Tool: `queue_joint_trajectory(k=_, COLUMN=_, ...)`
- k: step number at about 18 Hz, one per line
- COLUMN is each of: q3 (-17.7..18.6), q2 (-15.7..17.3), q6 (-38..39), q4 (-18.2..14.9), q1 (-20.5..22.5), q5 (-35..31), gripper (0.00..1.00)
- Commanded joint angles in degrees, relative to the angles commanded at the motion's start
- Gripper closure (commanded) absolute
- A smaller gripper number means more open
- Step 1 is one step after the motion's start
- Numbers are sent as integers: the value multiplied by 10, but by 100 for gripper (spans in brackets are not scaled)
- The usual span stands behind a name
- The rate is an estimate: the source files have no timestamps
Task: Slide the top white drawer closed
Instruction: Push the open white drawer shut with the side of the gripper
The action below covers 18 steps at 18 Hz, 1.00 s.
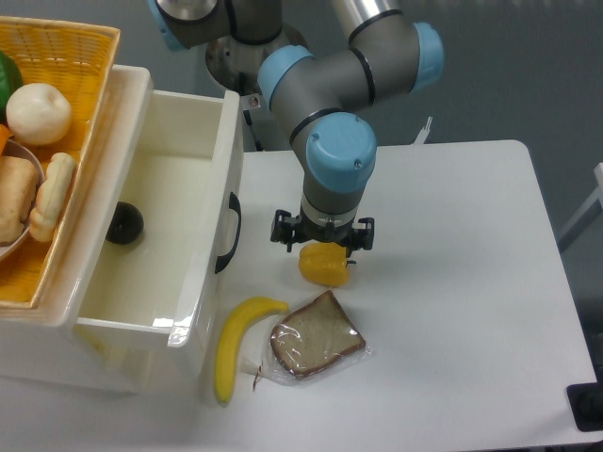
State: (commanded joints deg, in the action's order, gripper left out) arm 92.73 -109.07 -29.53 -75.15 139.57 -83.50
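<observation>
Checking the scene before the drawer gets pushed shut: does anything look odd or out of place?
The top white drawer stands pulled out with a small dark round object inside. The gripper hovers over the yellow pepper, right of the black handle. Nothing looks spilled or damaged.

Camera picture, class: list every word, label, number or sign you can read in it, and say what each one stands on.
No text can be read anywhere.
Small white sticker with a red mark on the robot's grey base: too small and blurred to read.
Glossy cream-white top drawer, yellow wicker basket, clear-wrapped bread slice: no lettering visible.
</observation>
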Motion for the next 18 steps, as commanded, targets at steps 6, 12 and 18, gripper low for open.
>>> queue_joint_trajectory(k=6, q3=1, q2=-8, q6=-1, q4=-2, q1=-12, q5=28, gripper=0)
queue_joint_trajectory(k=12, q3=1, q2=-4, q6=-1, q4=-4, q1=-27, q5=44, gripper=0)
queue_joint_trajectory(k=18, q3=0, q2=-1, q6=0, q4=-7, q1=-45, q5=45, gripper=0)
